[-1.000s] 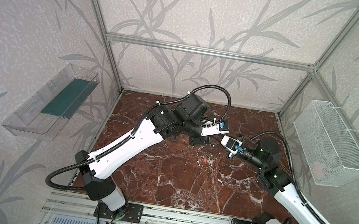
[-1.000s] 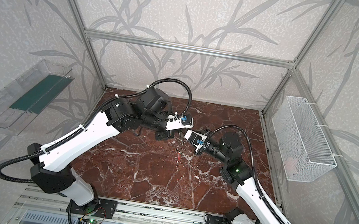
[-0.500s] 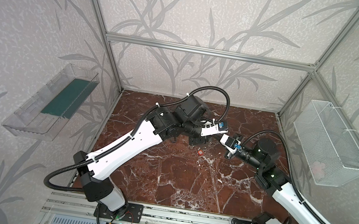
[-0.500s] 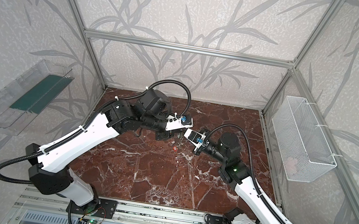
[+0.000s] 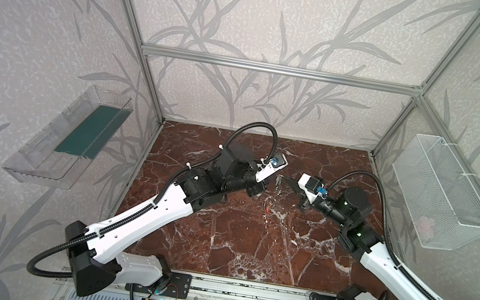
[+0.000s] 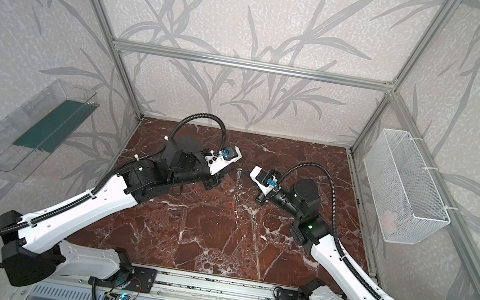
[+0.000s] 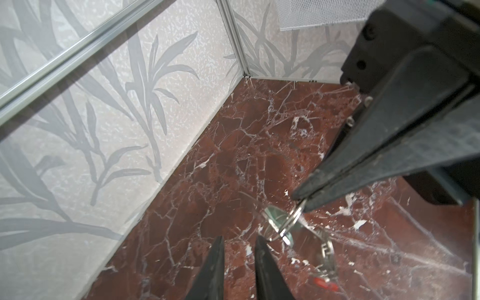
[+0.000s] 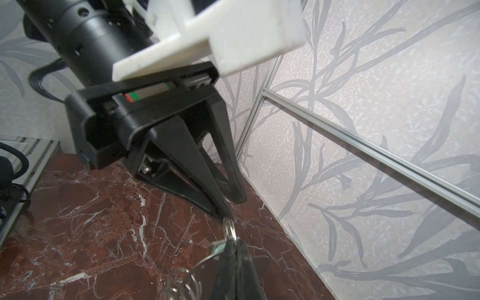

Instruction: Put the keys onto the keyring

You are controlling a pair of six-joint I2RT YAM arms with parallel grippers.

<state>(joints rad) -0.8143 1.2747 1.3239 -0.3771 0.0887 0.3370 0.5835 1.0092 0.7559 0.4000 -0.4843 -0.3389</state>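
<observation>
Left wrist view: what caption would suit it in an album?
The right tool pinches the keyring while the left tool hovers slightly open nearby.

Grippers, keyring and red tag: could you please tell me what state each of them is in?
Right gripper: shut on the keyring.
Left gripper: slightly open, empty, tips near the keyring.
Keyring: pinched at its edge, held in the air.
Red tag: hangs below the keyring on a chain.
</observation>
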